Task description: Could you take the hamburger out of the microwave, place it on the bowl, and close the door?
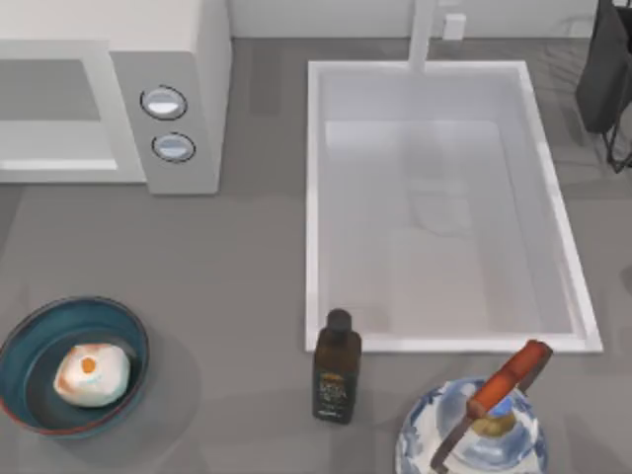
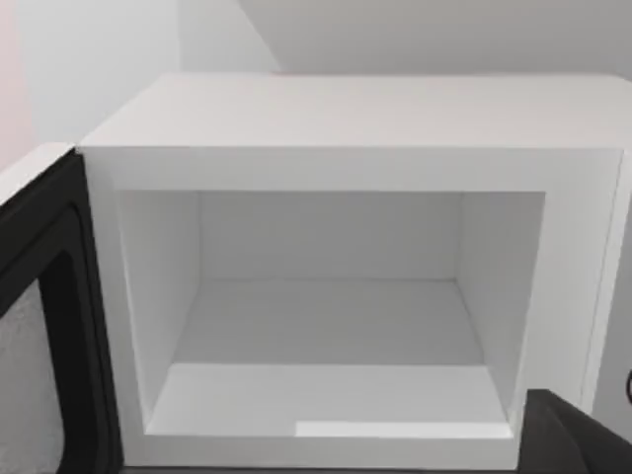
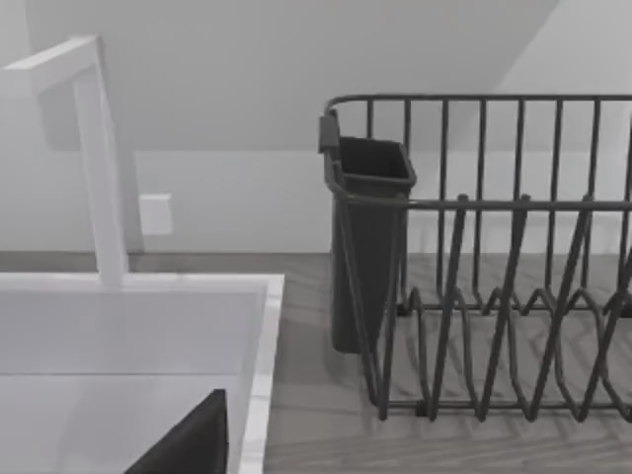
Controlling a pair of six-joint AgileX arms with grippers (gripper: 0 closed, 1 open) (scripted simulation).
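Observation:
The hamburger [image 1: 91, 373], a pale cream lump with an orange spot, lies inside the blue bowl [image 1: 22, 341] at the table's front left. The white microwave [image 1: 197, 30] stands at the back left with its two knobs facing forward. In the left wrist view the microwave [image 2: 346, 109] is seen straight on, its cavity bare. The door [image 2: 39, 326] stands swung open beside the cavity, dark inner frame showing. A dark part of my left gripper [image 2: 583, 439] shows at the picture's corner, in front of the microwave. A dark part of my right gripper [image 3: 188, 444] hangs over the sink's right side.
A white sink basin [image 1: 316, 197] with a faucet [image 1: 423, 35] fills the middle and right. A dark bottle [image 1: 336, 367] stands at its front left corner. A blue-and-white vessel with a red handle [image 1: 509, 380] sits front right. A dark dish rack [image 3: 474, 276] stands back right.

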